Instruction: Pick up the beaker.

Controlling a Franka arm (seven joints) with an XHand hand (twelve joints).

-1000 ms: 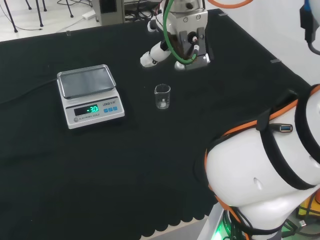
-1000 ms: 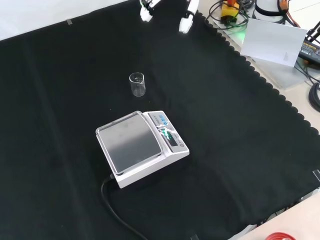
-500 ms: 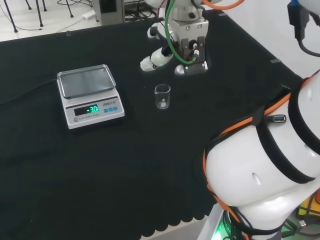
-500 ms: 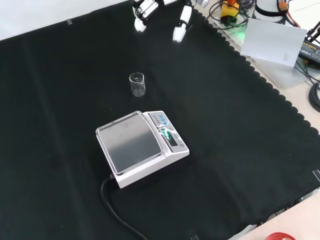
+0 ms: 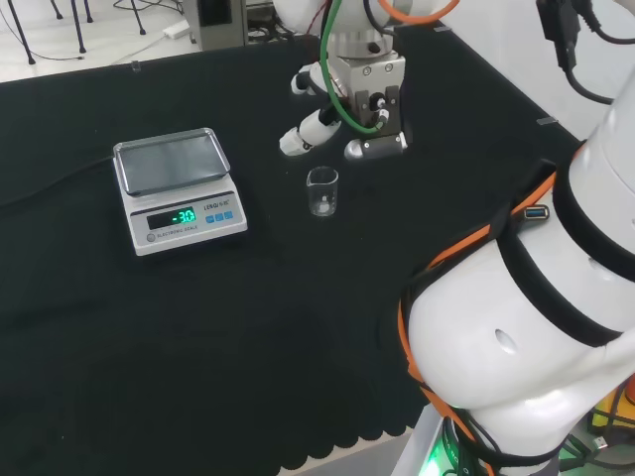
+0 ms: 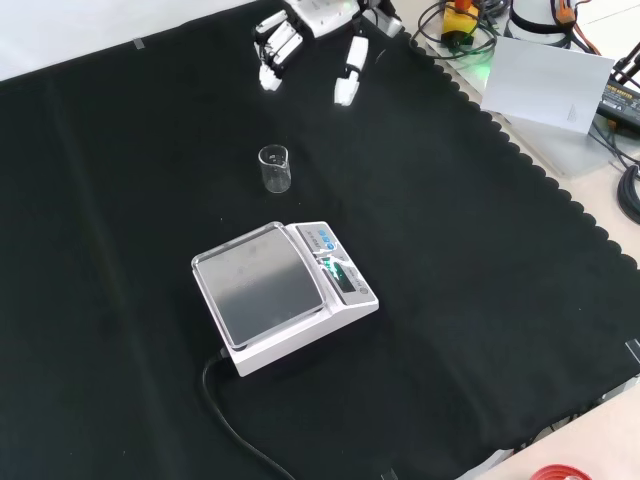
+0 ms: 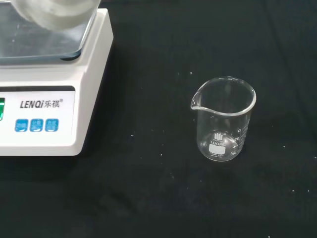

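Head view, upper centre of frame: the hand (image 5: 342, 124) has come nearer to the beaker (image 5: 322, 191) than it was a second ago. It sat further toward the upper right then; now its white fingers (image 5: 303, 132) hang well above the glass, apart from it. Front view agrees: at the top of the frame the hand (image 6: 310, 30) reaches further down into the picture than before, fingers (image 6: 272, 55) on one side and thumb (image 6: 349, 70) on the other, spread wide with a clear gap between them. Nothing is held.

The beaker has not shifted. We see it upright on the black cloth (image 6: 480, 250), in the upper-left-of-centre part of the front view (image 6: 275, 168), above the scale (image 6: 285, 295) and apart from it. In the wrist view the beaker (image 7: 224, 119) stands right of centre, spout turned toward the scale (image 7: 49, 79), and looks empty. The scale fills the upper left there, near the beaker but not touching it.

What this means, as we judge it: the approach is under way, the grasp not yet begun. The spread between fingers and thumb looks ample for the glass. We reckon the hand must come lower and bracket the beaker before closing. Risk: clear glass, light, easily tipped by a finger touching early; the scale close by leaves less room on that side.
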